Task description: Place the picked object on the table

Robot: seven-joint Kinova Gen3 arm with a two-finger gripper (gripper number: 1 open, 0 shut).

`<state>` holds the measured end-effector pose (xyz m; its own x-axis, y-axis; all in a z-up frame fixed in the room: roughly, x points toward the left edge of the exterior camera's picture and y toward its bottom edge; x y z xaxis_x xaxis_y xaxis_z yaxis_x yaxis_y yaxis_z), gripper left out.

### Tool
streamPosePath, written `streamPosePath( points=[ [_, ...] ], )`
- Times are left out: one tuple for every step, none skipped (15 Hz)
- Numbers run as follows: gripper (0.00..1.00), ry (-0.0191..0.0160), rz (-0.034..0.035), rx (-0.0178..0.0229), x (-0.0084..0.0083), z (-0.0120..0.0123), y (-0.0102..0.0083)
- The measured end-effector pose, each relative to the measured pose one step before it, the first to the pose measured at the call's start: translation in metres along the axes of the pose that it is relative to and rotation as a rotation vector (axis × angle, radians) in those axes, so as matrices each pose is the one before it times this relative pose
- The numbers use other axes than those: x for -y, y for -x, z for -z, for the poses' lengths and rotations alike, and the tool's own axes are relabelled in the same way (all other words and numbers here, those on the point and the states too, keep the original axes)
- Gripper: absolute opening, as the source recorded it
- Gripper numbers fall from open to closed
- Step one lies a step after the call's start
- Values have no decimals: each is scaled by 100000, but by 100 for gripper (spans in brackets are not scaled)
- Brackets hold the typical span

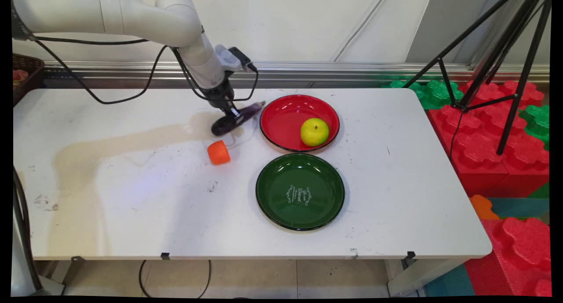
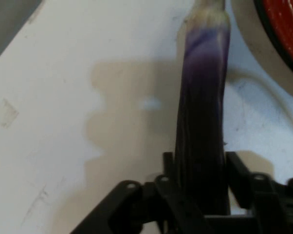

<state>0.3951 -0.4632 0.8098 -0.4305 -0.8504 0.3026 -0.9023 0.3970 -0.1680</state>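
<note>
A long purple eggplant [image 1: 235, 118] lies on the white table [image 1: 132, 206], just left of the red plate [image 1: 286, 118]. My gripper [image 1: 232, 114] is down on it, the fingers [image 2: 236, 170] closed against both of its sides near the thick end. In the hand view the eggplant [image 2: 202, 122] runs up from between the fingers, its pale stem end pointing to the red plate's rim [image 2: 283, 39]. An orange cylinder-shaped toy [image 1: 218, 152] lies close by, nearer the front. A yellow-green apple [image 1: 314, 132] sits in the red plate.
A green plate [image 1: 300, 191] with nothing in it stands in front of the red one. A dark basket [image 1: 24, 74] is at the far left edge. A black tripod [image 1: 492, 65] and red and green foam blocks [image 1: 497, 131] stand right of the table.
</note>
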Motion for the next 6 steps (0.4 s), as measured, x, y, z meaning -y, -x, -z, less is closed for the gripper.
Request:
streamPosePath(
  points=[
    [100,217,-567,-135,-102,-129,-75],
    [100,192,-597,-76,-72,-78,-30],
    [100,140,-640,-108,-67,-33,-6],
    [100,116,-424,-94,-39,-14,0],
    [100,74,-1029,-269,-61,14,-11],
    [100,-23,-927,-327,-43,48,-17]
  ],
)
